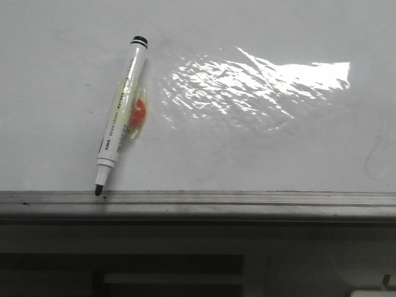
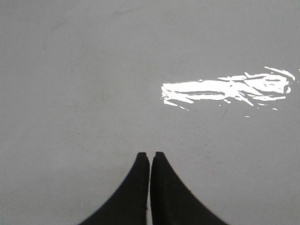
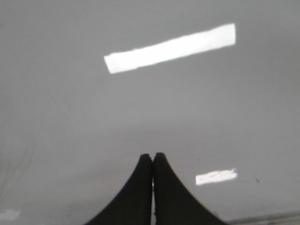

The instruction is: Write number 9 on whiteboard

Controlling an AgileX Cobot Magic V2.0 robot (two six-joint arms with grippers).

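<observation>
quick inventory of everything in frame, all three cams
whiteboard: 1, glossy white with faint grey smudges, fills the front view; no 9 drawn yet
light glare: 1, rippled reflection on the board, right of the marker
marker: 1, white barrel, black end cap and black tip, lying slanted on the board, uncapped tip at the rail
orange blob: 1, under yellowish tape on the marker's barrel
edge rail: 1, grey metal, along the board's near edge
left hand: 1, black, fingers shut, empty, over bare board
right hand: 1, black, fingers shut, empty
</observation>
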